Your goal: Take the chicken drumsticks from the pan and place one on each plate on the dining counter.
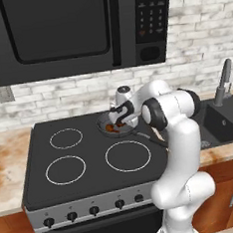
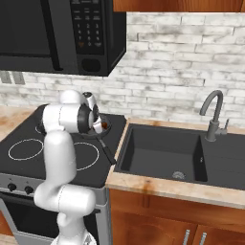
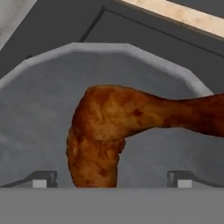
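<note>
The pan (image 1: pixel 103 122) sits on the back right burner of the stove, its black handle (image 1: pixel 151 138) pointing toward the front right. Two reddish-brown chicken drumsticks (image 3: pixel 144 113) lie in it, meeting in an L shape on the grey pan floor (image 3: pixel 39 109). My gripper (image 1: pixel 120 119) hangs just above the pan, open. In the hand view its fingertips (image 3: pixel 41 178) stand wide on either side of the nearer drumstick (image 3: pixel 94 162), which lies nearer the left fingertip. From the right base the pan handle (image 2: pixel 106 149) shows beside my arm. The plates and the dining counter are out of view.
A black cooktop (image 1: pixel 68 167) with white burner rings surrounds the pan. A dark microwave (image 1: pixel 71 32) hangs low overhead. Right of the stove lie a black sink (image 2: pixel 162 153) and a faucet (image 2: pixel 213 119), set in a stone-look worktop (image 2: pixel 158 184).
</note>
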Controlling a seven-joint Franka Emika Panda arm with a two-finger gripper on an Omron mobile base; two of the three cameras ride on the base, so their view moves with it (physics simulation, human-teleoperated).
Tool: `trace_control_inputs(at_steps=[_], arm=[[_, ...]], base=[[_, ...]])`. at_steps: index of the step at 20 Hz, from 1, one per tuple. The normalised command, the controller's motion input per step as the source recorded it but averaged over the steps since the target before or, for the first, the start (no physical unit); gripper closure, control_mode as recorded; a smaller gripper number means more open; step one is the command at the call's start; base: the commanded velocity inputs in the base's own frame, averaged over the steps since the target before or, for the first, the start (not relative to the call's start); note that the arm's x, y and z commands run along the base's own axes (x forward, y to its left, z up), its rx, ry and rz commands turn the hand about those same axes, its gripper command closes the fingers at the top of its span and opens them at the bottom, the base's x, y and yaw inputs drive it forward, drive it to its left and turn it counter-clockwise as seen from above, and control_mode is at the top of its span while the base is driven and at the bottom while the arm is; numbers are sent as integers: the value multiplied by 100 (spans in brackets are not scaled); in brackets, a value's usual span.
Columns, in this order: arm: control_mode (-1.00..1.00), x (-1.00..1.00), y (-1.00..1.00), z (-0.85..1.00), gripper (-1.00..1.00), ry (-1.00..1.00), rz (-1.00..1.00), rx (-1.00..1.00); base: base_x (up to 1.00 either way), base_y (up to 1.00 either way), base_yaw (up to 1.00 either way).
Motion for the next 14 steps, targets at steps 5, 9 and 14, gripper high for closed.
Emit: trace_control_inputs(at_steps=[5, 9, 14], arm=[[-100, 35, 0, -18, -100, 4, 0, 0], [-100, 36, 0, -17, -100, 6, 0, 0], [-100, 26, 0, -21, -100, 10, 0, 0]], base=[[0, 0, 0], [0, 0, 0], [0, 0, 0]])
